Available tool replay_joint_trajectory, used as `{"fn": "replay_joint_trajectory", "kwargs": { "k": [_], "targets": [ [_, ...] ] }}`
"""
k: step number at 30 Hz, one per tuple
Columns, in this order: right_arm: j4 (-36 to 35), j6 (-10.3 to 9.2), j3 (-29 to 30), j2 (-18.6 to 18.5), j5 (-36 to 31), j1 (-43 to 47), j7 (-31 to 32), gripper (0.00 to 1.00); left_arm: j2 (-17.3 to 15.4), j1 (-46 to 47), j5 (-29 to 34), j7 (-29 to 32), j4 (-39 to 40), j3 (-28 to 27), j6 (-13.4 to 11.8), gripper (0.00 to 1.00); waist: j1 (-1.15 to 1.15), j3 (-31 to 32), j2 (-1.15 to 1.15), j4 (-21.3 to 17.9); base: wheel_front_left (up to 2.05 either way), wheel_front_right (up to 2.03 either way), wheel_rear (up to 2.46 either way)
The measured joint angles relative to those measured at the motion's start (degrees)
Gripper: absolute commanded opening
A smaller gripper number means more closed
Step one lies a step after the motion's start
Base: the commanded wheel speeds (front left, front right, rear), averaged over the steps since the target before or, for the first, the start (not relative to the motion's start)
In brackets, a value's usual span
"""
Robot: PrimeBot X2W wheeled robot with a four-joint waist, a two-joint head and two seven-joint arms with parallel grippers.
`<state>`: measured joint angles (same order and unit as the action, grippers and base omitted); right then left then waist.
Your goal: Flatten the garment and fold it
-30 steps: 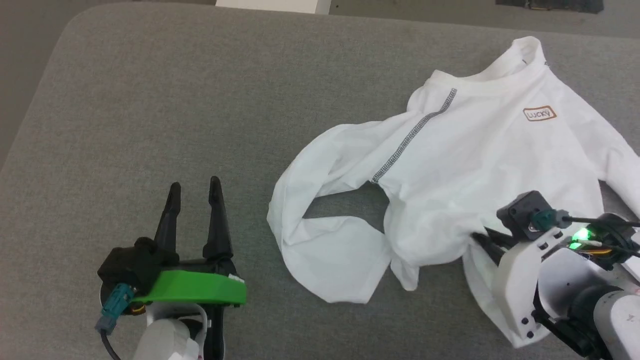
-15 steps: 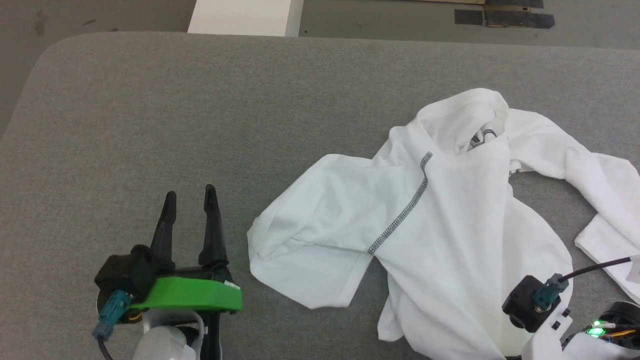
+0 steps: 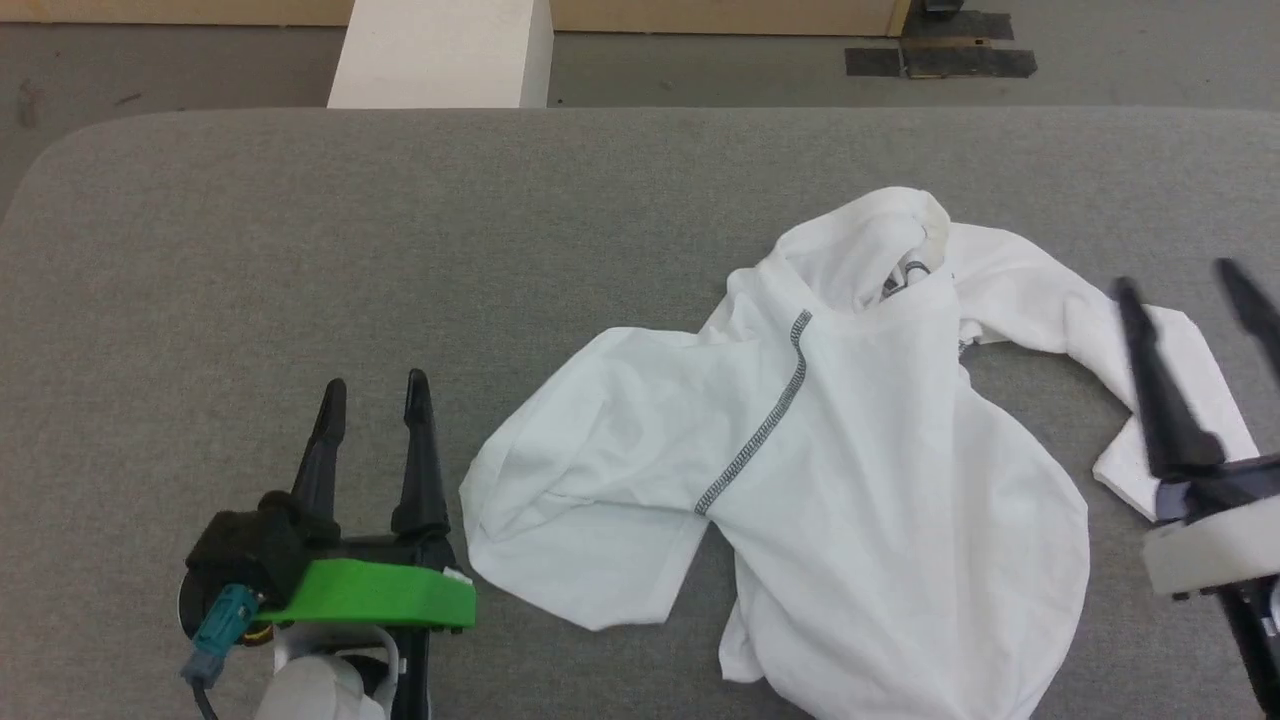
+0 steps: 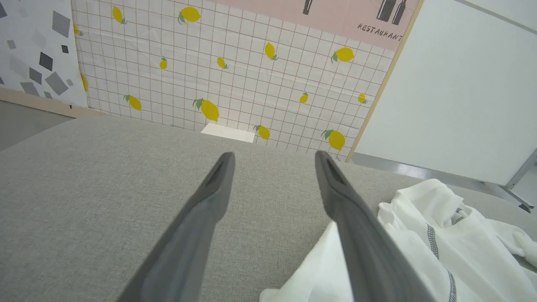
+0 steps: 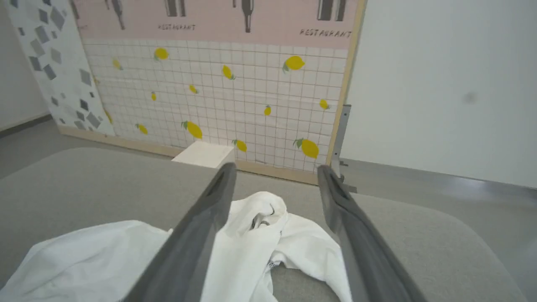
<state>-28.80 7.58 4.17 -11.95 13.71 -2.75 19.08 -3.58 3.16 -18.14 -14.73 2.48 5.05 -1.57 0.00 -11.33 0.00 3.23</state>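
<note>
Garment [image 3: 880, 480] lies bunched on the bench [image 3: 300, 250]; flattening appears in hand. Jaws of left gripper [image 3: 376, 385] and right gripper [image 3: 1178, 278] are released and empty. Next move: probably grasp opposite edges and spread.

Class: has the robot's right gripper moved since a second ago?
Yes. The right gripper has swung to the robot's right and toward the grey table's far edge, off the white long-sleeved shirt's hem.

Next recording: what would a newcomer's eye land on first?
A crumpled white shirt sprawls across the right half of the grey table. The left claw, with its bright green bracket, sits open at lower left beside the cloth; the right claw stands open at far right, by a sleeve.
</note>
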Motion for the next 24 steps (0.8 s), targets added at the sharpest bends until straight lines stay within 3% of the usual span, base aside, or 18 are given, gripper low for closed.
{"fn": "replay_joint_trajectory", "kwargs": {
  "k": [3, 5, 9, 16, 24],
  "targets": [
    [0.75, 0.0, 7.42, 7.46, -6.02, 2.68, -9.89, 1.0, -0.94, -0.63, 1.78, 0.12, 0.26, 0.77, 0.02, 1.0, 0.0, 0.06, 0.0, -0.63, 0.0, 0.0, 0.0],
    [1.66, 0.0, 10.09, 8.79, -7.33, 5.42, -13.38, 1.0, -2.2, -0.86, 3.1, 1.2, 0.56, 1.58, 0.08, 1.0, 0.0, 0.01, 0.0, -1.09, 0.0, 0.0, 0.0],
    [5.91, -0.01, 11.55, 8.96, -3.65, 8.72, -16.78, 1.0, -5.76, -0.8, 6.89, 5.7, 1.58, 3.9, 0.87, 1.0, 0.0, -0.31, 0.0, -2.28, 0.0, 0.0, 0.0],
    [8.24, 0.0, 9.02, 8.99, -2.37, 8.2, -18.6, 1.0, -11.32, 0.66, 9.12, 18.94, 1.05, 7.38, 4.85, 1.0, 0.0, -2.16, 0.0, -3.94, 0.0, 0.0, 0.0],
    [9.37, 0.0, 6.76, 9.02, -0.08, 7.45, -18.62, 1.0, -13.68, 1.96, 8.56, 29.41, -0.81, 8.83, 6.02, 1.0, 0.0, -4.69, 0.0, -4.82, 0.0, 0.0, 0.0]
  ]
}}
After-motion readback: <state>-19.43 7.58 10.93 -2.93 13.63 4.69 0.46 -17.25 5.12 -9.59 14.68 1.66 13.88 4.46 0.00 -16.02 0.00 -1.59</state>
